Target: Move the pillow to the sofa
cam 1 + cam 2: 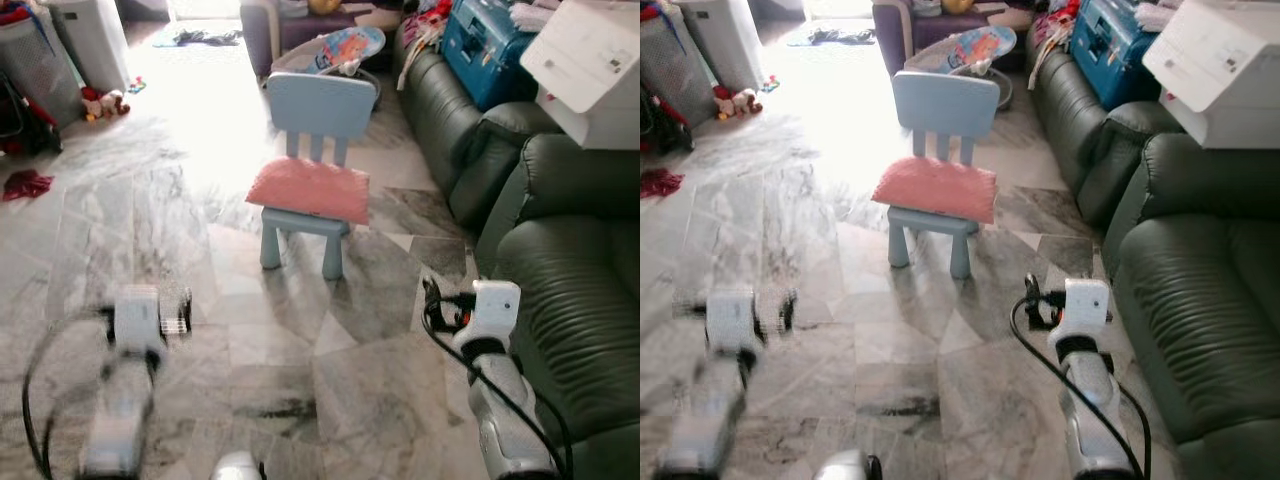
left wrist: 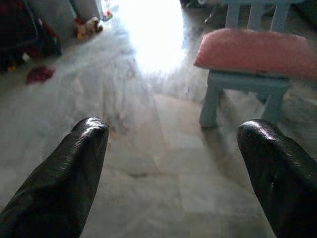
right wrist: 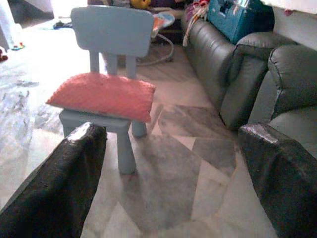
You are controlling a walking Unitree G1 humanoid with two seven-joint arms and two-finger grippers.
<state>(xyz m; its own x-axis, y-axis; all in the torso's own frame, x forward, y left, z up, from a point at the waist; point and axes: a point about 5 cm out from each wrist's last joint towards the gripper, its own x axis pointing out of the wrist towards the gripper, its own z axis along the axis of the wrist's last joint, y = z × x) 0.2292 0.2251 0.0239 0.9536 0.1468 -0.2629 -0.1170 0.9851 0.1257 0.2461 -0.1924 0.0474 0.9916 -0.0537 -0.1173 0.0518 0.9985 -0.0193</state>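
Observation:
A salmon-pink pillow (image 1: 308,190) lies flat on the seat of a small light-blue child's chair (image 1: 320,105) in the middle of the marble floor. The dark green leather sofa (image 1: 585,300) runs along the right side, its nearest seat bare. My left gripper (image 2: 176,131) is low at the left, blurred in the eye views, open, with nothing between its black fingers (image 2: 74,163). My right gripper (image 3: 171,134) is open too, held over the floor beside the sofa front, a short way before the chair. Both point toward the chair and pillow (image 3: 104,94).
A white box (image 1: 590,65) rests on the sofa arm, with a blue case (image 1: 490,45) and clothes further back. A baby bouncer (image 1: 340,50) stands behind the chair. A red cloth (image 1: 27,184), toys (image 1: 105,102) and a grey basket (image 1: 40,60) sit at the left.

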